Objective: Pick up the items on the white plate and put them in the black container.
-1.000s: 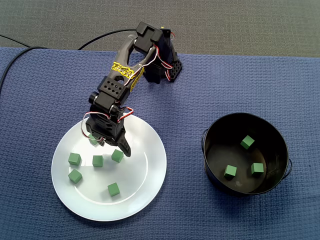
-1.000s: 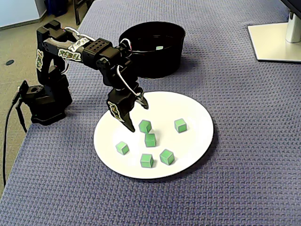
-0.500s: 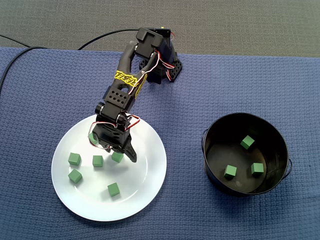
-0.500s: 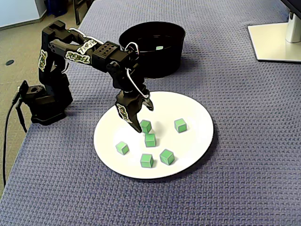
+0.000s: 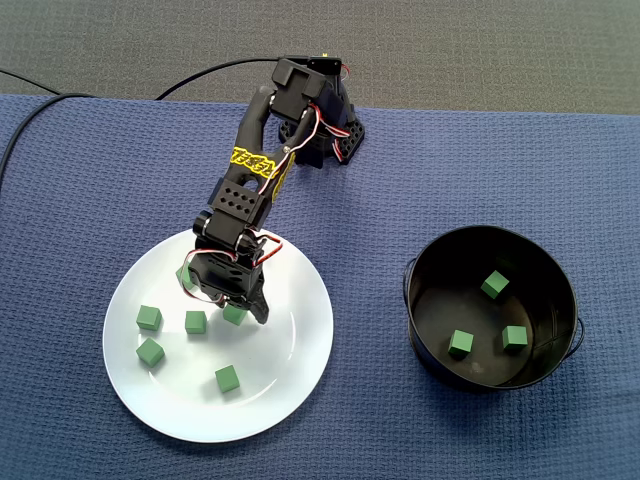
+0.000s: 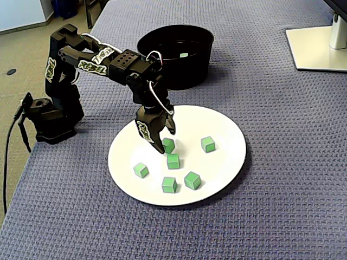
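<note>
The black robot claw point(image 6: 167, 141) has come down lower and slid further over the round white plate point(image 6: 227, 162), up to one small green cube point(image 6: 168, 144). A second ago it hung about half open just above the cubes. Now its two fingers are closer together, one on each side of that cube.

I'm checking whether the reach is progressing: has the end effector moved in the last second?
Yes. The end effector has gone lower and further in over the white plate, and now straddles a green cube.
</note>
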### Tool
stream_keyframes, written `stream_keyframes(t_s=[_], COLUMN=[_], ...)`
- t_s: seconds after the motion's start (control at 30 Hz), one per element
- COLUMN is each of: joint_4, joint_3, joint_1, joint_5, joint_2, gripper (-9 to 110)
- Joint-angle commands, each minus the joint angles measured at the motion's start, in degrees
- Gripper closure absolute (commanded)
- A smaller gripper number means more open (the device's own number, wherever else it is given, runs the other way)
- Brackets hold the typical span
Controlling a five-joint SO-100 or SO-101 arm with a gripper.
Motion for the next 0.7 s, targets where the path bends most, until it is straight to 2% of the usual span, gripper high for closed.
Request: stream_keyframes(t_s=[0.0, 0.27, 0.67], joint_4=[-0.8, -3.1, -2.0], joint_3=[-0.9, 1.1, 1.0], joint_1=[0.0, -0.1, -0.2], joint_5=[-0.2, 0.8, 3.2], joint_2=[0.4, 0.9, 4.2], gripper=[87, 101, 101])
